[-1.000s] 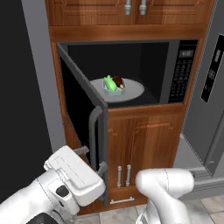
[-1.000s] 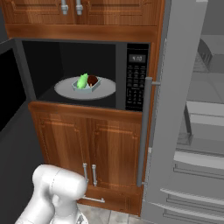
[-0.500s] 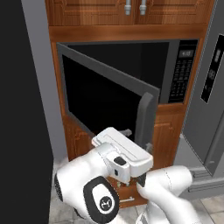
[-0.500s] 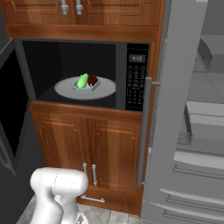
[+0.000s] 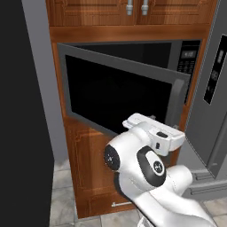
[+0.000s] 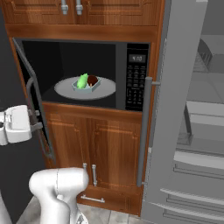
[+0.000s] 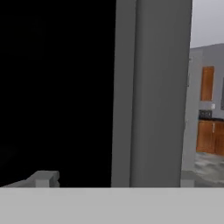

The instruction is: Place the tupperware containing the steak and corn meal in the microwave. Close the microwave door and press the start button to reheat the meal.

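Observation:
The tupperware [image 6: 86,83], a pale tub holding the green and dark brown steak and corn meal [image 6: 83,80], sits on the round turntable [image 6: 65,89] inside the microwave [image 6: 136,78]. The microwave door [image 5: 115,95] stands partly swung in, hinged at the left, and hides the cavity in the left base view. My gripper [image 5: 148,122] is open and presses against the door's outer face near its bar handle [image 5: 176,103]. From the right it shows at the door's edge [image 6: 36,122]. In the hand view the gripper [image 7: 116,178] faces the dark glass and the grey handle [image 7: 153,87], which runs between its fingertips [image 7: 43,176].
A tall grey fridge [image 6: 183,109] stands right of the microwave, its long handle [image 6: 144,131] close to the black keypad [image 6: 136,83]. Brown cabinet doors [image 6: 87,144] sit below the microwave, and more [image 5: 133,11] above. A dark wall [image 5: 22,111] bounds the left.
The microwave door has swung from wide open to roughly half shut. My arm has swept rightward with it, staying against the door's outer face.

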Controlling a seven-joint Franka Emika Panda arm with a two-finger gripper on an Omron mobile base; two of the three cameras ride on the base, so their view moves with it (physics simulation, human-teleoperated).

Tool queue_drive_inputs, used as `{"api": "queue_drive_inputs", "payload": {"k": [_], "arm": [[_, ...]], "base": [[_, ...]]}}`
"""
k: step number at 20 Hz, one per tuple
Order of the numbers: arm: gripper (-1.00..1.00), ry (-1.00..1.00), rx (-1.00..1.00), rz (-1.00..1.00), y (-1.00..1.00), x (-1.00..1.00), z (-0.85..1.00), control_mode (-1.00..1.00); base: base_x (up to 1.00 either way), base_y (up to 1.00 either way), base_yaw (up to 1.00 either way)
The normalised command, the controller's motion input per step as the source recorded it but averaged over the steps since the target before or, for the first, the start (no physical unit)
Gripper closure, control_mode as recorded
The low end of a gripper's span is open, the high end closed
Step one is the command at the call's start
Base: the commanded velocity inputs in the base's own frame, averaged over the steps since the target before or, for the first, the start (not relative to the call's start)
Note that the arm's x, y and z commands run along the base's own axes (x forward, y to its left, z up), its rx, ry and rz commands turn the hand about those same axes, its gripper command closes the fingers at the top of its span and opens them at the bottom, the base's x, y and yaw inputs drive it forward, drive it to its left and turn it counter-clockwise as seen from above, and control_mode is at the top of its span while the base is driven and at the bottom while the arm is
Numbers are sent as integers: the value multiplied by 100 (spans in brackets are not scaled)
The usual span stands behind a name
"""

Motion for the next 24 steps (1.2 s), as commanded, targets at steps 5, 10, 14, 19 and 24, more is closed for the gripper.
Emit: {"api": "queue_drive_inputs", "payload": {"k": [5, 10, 14, 19, 24], "arm": [[-100, 7, 3, 0, -26, 95, 1, -100], [-100, 10, 3, 0, -23, 100, 2, -100], [-100, 11, 1, 0, -26, 100, 0, -100], [-100, 10, 2, 0, -20, 78, 0, -100], [-100, 14, 3, 0, -8, 72, 0, -100]], "base": [[0, 0, 0], [0, 0, 0], [0, 0, 0], [0, 0, 0], [0, 0, 0]]}}
